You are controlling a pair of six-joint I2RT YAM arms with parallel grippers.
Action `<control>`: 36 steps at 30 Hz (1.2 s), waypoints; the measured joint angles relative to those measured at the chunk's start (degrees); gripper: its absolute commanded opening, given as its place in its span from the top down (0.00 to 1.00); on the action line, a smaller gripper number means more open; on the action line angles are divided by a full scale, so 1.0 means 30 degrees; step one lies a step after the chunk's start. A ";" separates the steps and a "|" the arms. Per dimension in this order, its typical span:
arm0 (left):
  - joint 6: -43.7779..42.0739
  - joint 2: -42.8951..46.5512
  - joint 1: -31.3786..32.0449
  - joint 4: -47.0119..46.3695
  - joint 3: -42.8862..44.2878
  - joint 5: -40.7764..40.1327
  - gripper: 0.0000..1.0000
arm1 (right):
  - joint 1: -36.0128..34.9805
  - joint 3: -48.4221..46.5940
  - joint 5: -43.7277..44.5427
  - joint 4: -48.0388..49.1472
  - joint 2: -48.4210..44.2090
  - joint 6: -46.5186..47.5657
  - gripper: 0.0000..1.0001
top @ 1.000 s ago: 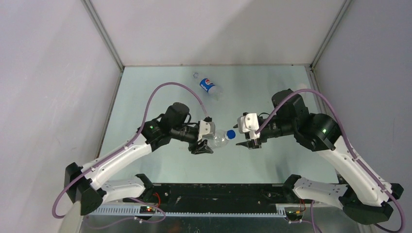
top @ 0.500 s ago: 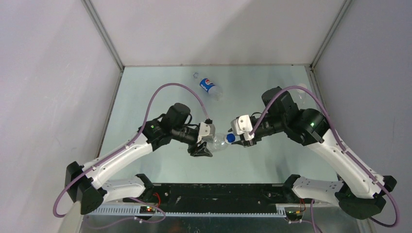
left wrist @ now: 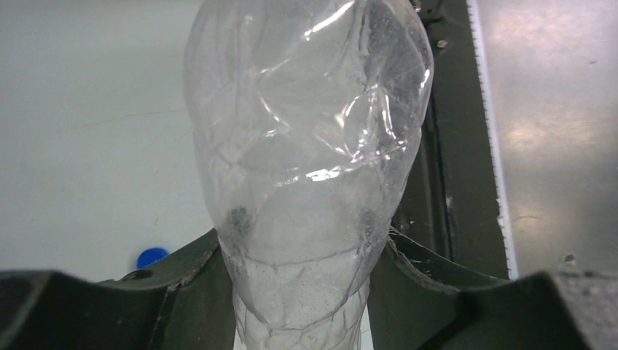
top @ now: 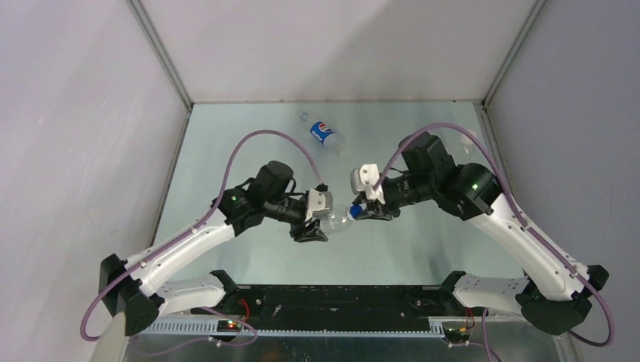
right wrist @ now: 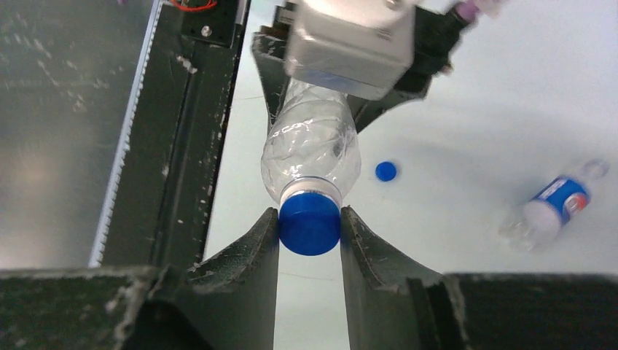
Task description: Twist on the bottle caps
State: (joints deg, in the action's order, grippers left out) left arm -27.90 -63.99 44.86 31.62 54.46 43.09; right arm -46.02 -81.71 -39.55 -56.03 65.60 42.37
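My left gripper (top: 318, 225) is shut on the plain clear bottle (top: 337, 217) and holds it tilted above the table, neck pointing right and up. In the left wrist view the bottle (left wrist: 306, 168) fills the gap between the jaws of the left gripper (left wrist: 302, 292). A blue cap (top: 355, 212) sits on the bottle's neck. My right gripper (top: 361, 212) is shut on this blue cap (right wrist: 310, 222), one finger on each side of it, as the right gripper (right wrist: 310, 235) faces the bottle (right wrist: 312, 149) end on.
A Pepsi-labelled bottle (top: 326, 136) lies on the table at the back, also in the right wrist view (right wrist: 550, 211). A loose blue cap (right wrist: 385, 171) lies on the table below the left gripper, and shows in the left wrist view (left wrist: 151, 257). Black rail (top: 332, 298) along the near edge.
My right gripper has moved left to the bottle's neck and closed round the blue cap. The left gripper has kept the bottle nearly still.
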 measured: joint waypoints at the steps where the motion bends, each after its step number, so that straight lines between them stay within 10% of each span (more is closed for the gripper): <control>1: 0.0124 0.0175 0.0007 -0.0080 -0.0080 -0.0430 0.99 | 0.0000 -0.0109 0.0313 0.0146 0.0168 -0.0809 1.00; 16: 0.0969 0.4415 0.2047 -0.5428 -0.4452 -1.0047 0.97 | 0.0197 -0.3599 0.5741 -0.0204 0.4160 -1.7136 1.00; 23: 0.1566 0.4903 0.2543 -0.7956 -0.5559 -1.2473 0.96 | 0.0634 -0.3672 0.7402 0.1107 0.4160 -2.0990 0.40; 36: 0.4634 0.5333 0.2674 -1.2954 -0.6943 -1.2837 0.95 | -0.0430 0.0109 1.1045 0.7635 0.0102 -2.1915 0.33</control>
State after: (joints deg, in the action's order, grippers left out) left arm -14.00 -47.99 52.88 -7.25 33.63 4.58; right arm -47.31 -81.38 -6.42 -33.12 65.91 -23.38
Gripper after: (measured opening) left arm 0.559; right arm 0.663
